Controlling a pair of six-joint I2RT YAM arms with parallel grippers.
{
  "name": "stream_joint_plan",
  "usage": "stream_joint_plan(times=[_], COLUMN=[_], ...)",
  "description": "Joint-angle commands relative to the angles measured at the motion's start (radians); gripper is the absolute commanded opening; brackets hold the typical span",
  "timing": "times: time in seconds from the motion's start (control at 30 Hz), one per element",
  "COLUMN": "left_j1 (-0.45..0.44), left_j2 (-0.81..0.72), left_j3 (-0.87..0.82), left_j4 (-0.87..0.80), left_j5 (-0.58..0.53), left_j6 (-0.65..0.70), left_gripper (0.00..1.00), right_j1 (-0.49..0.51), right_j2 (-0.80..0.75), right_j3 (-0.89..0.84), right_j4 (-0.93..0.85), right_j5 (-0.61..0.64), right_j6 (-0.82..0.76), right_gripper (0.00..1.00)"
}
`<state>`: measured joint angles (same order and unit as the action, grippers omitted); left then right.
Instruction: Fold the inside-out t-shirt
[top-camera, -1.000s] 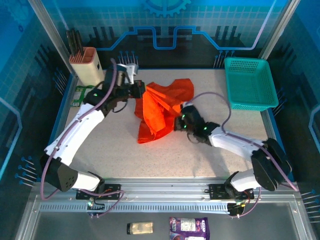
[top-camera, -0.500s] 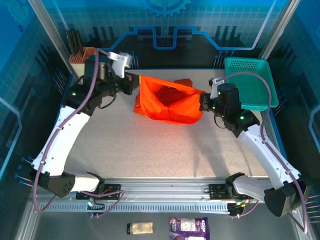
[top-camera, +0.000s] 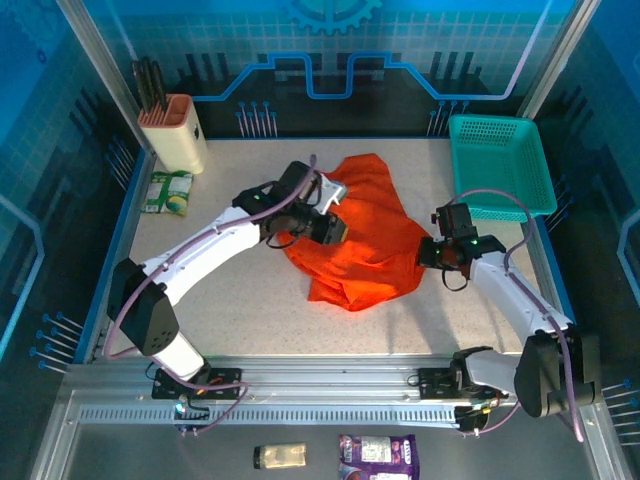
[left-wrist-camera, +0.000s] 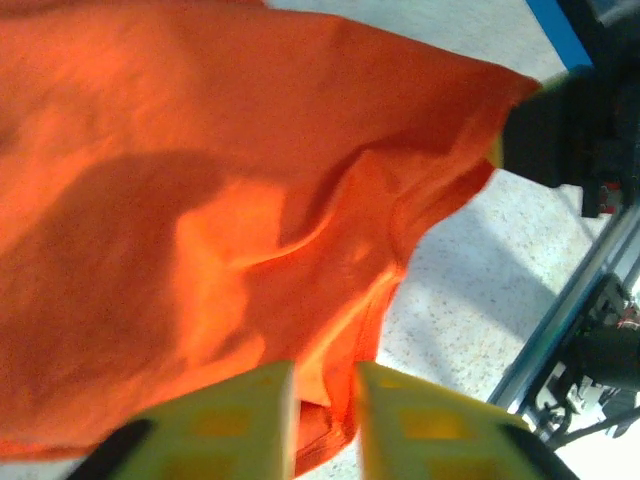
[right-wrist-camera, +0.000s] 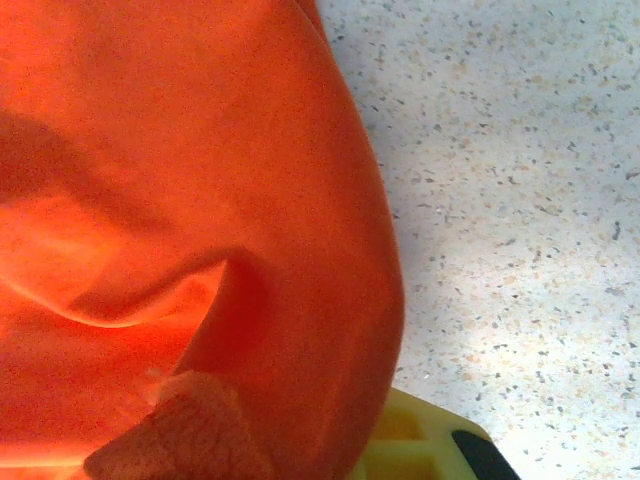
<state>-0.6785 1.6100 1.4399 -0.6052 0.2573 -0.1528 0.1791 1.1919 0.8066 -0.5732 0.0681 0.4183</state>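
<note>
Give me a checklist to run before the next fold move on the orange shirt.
1. Right gripper shut on the shirt at its right edge: ok.
2. Left gripper clamped on cloth: cannot tell; its jaws stand slightly apart, with cloth showing in the gap.
3. Shirt lying flat and smooth: not ok; it is crumpled, with loose folds.
4. Shirt apart from the basket: ok.
5. Whole shirt resting on the table: not ok; the right gripper holds its edge up.

No legible text or numbers; print on the purple packet (top-camera: 378, 457) and green packet (top-camera: 167, 192) too small.
</note>
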Motion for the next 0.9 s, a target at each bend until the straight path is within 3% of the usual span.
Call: stream_joint_plan(times=[0.0, 0.3, 0.47, 0.67, 0.87], left_j1=[-0.112, -0.304, -0.341, -0.360, -0.362], left_j2=[0.039, 0.290, 0.386, 0.466, 0.489], left_j3=[0.036, 0.068, 0.088, 0.142, 0.128], left_j4=[0.039, -0.043, -0.024, -0.135, -0.196], left_j5=[-0.029, -0.185, -0.184, -0.198, -0.289], left_j6=[0.131, 0.230, 0.225, 0.305, 0.371], left_gripper=[0.32, 0.39, 0.43, 0.45, 0.46], right_j1=[-0.015, -0.065, -0.082, -0.098, -0.117], right_j2=[-0.022, -0.014, -0.006, -0.017, -0.026], right_j3=[0.015, 0.029, 0.021, 0.015, 0.014], right_j4=[0.006, 0.024, 0.029, 0.022, 0.016], right_j5=[-0.046, -0.112, -0.129, -0.132, -0.137], right_j6=[0.017, 0.041, 0.043, 0.039, 0.034], right_gripper=[0.00, 0.00, 0.00, 0.00, 0.00])
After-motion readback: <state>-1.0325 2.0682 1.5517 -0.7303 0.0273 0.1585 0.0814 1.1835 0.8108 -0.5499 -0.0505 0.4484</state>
